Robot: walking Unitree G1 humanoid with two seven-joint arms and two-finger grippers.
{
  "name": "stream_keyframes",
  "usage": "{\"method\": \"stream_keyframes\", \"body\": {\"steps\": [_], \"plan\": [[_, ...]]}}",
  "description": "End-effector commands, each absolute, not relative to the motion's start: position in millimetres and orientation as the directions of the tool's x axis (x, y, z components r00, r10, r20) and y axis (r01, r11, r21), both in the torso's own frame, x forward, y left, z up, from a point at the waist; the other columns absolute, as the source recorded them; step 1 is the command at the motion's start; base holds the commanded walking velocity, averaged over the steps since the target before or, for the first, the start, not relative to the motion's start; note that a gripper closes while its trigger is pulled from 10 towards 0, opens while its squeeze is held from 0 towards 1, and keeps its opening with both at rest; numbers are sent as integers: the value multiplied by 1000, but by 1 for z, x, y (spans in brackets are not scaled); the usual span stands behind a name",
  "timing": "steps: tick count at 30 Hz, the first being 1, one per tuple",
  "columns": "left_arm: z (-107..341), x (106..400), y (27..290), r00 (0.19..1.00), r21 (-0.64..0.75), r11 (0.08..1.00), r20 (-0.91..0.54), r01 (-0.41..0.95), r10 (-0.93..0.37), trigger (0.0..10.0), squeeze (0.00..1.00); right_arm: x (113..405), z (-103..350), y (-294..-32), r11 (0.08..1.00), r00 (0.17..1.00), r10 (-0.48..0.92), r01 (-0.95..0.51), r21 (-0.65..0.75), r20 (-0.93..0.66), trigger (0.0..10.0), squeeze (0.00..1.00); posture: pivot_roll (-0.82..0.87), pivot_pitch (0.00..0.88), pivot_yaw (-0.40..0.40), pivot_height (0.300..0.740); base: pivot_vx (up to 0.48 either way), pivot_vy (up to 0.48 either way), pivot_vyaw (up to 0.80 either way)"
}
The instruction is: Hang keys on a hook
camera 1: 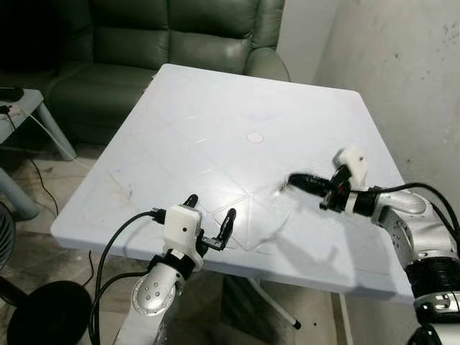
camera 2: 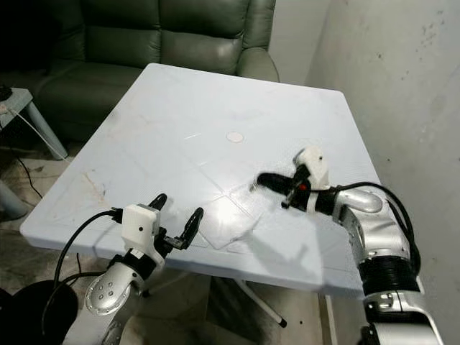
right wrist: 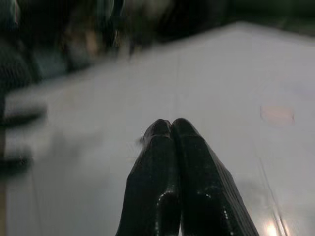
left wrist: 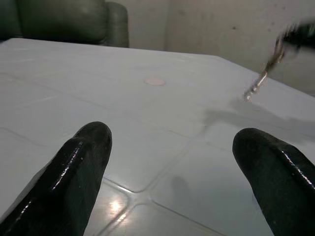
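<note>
Keys (left wrist: 259, 83) are dangling from the right claw's closed tips, just above the white bench on its right side.

Left eye view: the right claw (camera 1: 293, 181) is reaching in from the right, its two black fingers pressed together and hovering over the bench (camera 1: 194, 122). The left claw (camera 1: 209, 220) is sitting at the bench's near edge, fingers spread wide and holding nothing. A green sofa (camera 1: 172, 43) is standing behind the bench, and a small round mark (camera 1: 254, 137) is showing near the bench's middle.

Right eye view: the same scene is showing.

Left wrist view: two black fingertips (left wrist: 83, 162) are standing far apart, with the keys hanging beyond them, blurred.

Right wrist view: the fingers (right wrist: 162, 167) are touching along their length; the picture is blurred, and the keys cannot be made out.
</note>
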State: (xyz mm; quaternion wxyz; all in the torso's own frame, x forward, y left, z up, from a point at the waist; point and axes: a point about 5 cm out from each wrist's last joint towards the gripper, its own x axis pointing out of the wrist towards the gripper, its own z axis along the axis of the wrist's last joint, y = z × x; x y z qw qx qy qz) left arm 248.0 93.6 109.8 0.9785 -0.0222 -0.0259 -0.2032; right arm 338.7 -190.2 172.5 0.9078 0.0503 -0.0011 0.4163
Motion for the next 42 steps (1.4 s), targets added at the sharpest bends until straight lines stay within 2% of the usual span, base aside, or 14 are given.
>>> {"method": "stream_keyframes", "body": {"steps": [1, 6, 8, 9, 11, 17, 22, 25, 30, 42], "plan": [[112, 253, 97, 924, -44, 924, 74, 379, -375, 10000, 0, 340, 182, -194, 702, 715, 686, -699, 138, 134, 10000, 0, 40, 0, -70, 740, 0, 0, 0], [116, 261, 105, 945, -56, 945, 81, 322, -317, 10000, 0, 336, 180, -186, 767, 795, 562, -604, 218, 227, 10000, 0, 33, 0, -62, 740, 0, 0, 0], [115, 271, 116, 968, -83, 965, 50, 248, -244, 10000, 0, 325, 165, -176, 849, 877, 403, -465, 251, 262, 10000, 0, 28, 0, -52, 740, 0, 0, 0], [115, 271, 116, 968, -83, 965, 50, 248, -244, 10000, 0, 325, 165, -176, 849, 877, 403, -465, 251, 262, 10000, 0, 28, 0, -52, 740, 0, 0, 0], [116, 276, 121, 977, -78, 974, 51, 212, -208, 10000, 0, 313, 150, -170, 894, 927, 287, -350, 280, 241, 10000, 0, 24, 0, -45, 740, 0, 0, 0], [119, 285, 134, 988, -53, 988, 61, 143, -140, 10000, 0, 292, 127, -160, 932, 958, 202, -252, 260, 202, 10000, 0, 12, 0, -22, 740, 0, 0, 0], [121, 290, 139, 987, -63, 986, 63, 153, -150, 10000, 0, 285, 124, -155, 955, 966, 167, -208, 210, 195, 10000, 0, 8, 0, -13, 740, 0, 0, 0], [122, 295, 145, 987, -95, 984, 69, 151, -145, 10000, 0, 285, 119, -152, 977, 974, 144, -168, 134, 174, 10000, 0, 4, 0, -3, 740, 0, 0, 0], [120, 300, 154, 992, -77, 990, 52, 116, -112, 10000, 0, 284, 113, -141, 979, 975, 178, -189, 79, 131, 10000, 0, 11, 0, 2, 740, 0, 0, 0], [130, 314, 167, 994, -69, 995, 86, 76, -70, 10000, 0, 298, 114, -142, 989, 982, 149, -151, 7, 112, 10000, 0, 26, 0, 4, 740, 0, 0, 0]]}}
